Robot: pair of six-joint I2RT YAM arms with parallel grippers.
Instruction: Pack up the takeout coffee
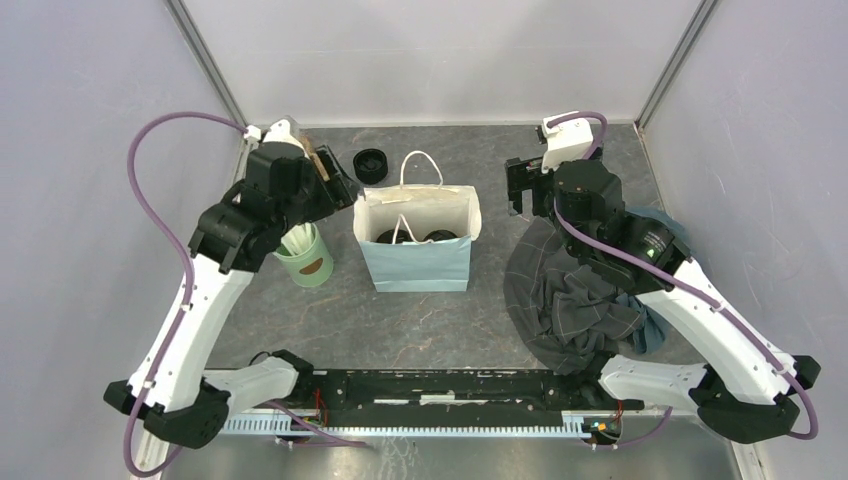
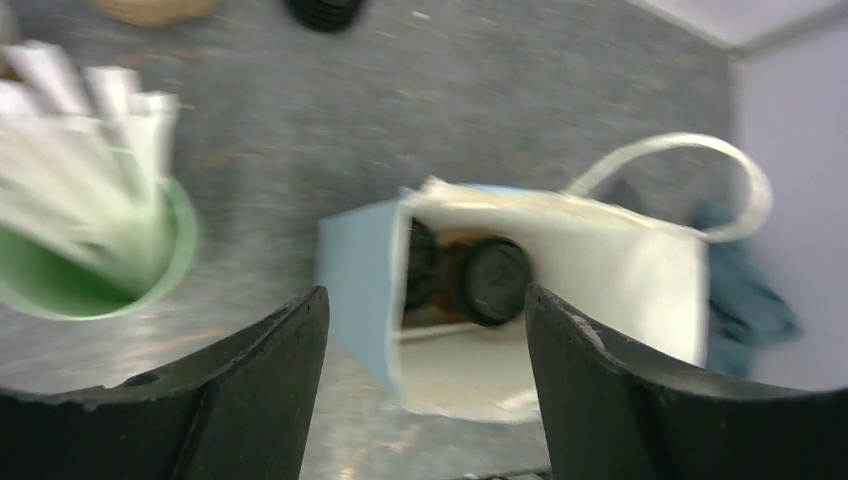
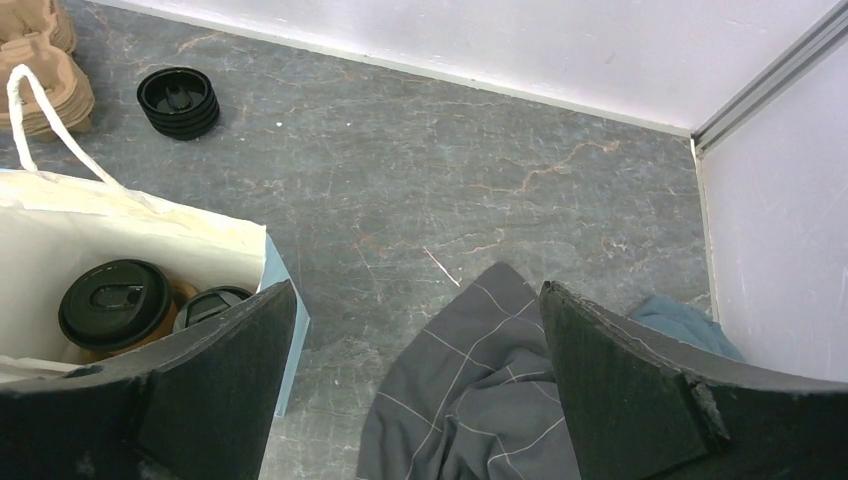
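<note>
**Both cups are in the bag**

The 2 coffee cups (image 3: 115, 300) stand upright, side by side, inside the blue paper bag (image 1: 415, 265), so nothing spills. The left gripper (image 2: 425, 300) and right gripper (image 3: 418, 295) hang beside it, spread wide and empty.

white left arm (image 1: 190, 320) & right arm (image 1: 725, 335), blk joints, purple cables (image 1: 134, 160), blk claw fingers (image 2: 250, 400)
</note>
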